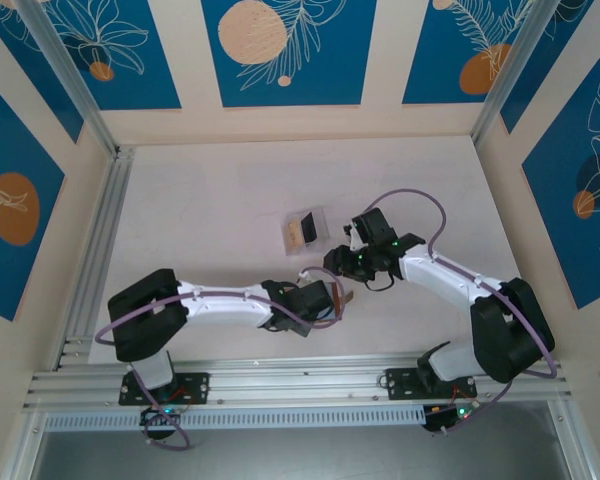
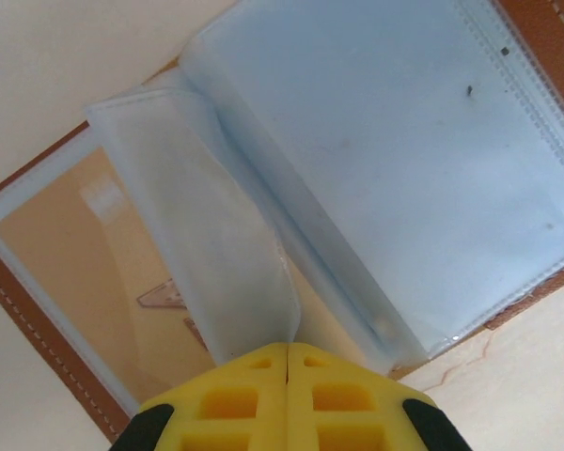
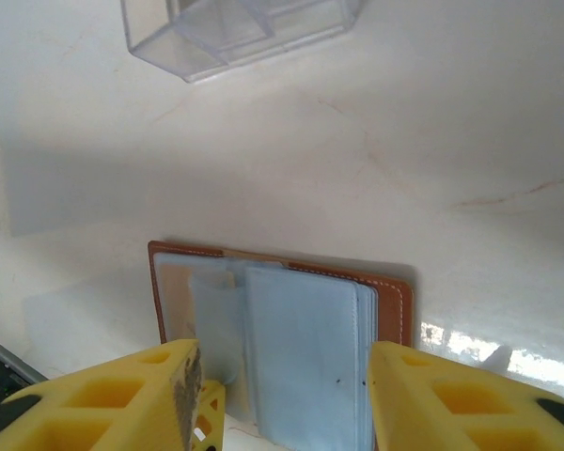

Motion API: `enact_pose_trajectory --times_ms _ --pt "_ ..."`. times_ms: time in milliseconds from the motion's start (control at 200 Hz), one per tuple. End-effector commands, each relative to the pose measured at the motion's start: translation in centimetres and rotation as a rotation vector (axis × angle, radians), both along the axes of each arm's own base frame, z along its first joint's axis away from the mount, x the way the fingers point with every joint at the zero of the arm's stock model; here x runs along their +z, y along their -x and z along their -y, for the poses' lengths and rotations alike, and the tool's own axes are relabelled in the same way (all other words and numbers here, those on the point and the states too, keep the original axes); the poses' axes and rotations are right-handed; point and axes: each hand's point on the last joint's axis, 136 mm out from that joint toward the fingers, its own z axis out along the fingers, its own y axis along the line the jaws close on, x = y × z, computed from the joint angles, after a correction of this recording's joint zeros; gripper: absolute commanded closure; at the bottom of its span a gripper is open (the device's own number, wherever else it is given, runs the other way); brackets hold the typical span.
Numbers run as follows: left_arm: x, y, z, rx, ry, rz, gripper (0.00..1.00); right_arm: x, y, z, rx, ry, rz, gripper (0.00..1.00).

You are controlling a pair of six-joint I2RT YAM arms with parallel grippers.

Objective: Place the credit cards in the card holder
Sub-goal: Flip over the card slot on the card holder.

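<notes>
A clear plastic box (image 1: 305, 228) on the desk (image 3: 357, 169) holds a tan credit card (image 1: 295, 233) and a black credit card (image 1: 308, 225). It stands well beyond the right gripper (image 3: 284, 362). The brown card holder (image 3: 395, 296) lies open and flat on the desk, its clear sleeves fanned out. It sits just ahead of the right gripper's jaws, which stand apart and empty, its width spanning the gap between them. A tan face shows through the holder's left pocket; whether that is a card or the lining cannot be told. The left gripper (image 2: 289, 349) has its jaws pressed together on the edge of one raised sleeve, with the holder's blue-grey pages spreading away directly beyond them.
</notes>
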Motion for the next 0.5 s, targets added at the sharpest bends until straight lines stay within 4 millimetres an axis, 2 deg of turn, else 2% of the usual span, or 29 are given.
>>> enact_pose_trajectory --times_ms 0,60,210,355,495 --pt "-0.5 1.0 -0.1 0.033 0.054 -0.070 1.00 -0.4 0.9 -0.5 0.017 -0.026 -0.022 0.60" --pt "-0.4 1.0 0.3 0.043 0.090 -0.077 1.00 -0.7 1.4 -1.0 0.034 -0.039 -0.032 0.72" --pt "0.3 0.6 0.7 0.065 0.148 -0.070 1.00 -2.1 2.2 -2.0 0.075 -0.042 -0.086 0.87" --pt "1.1 0.4 0.7 0.075 0.183 -0.054 1.00 -3.1 2.2 -2.8 0.102 -0.027 -0.111 0.88" --pt "2.1 0.1 0.5 0.098 0.222 -0.039 1.00 -4.7 2.3 -2.8 0.100 0.013 -0.155 0.92"
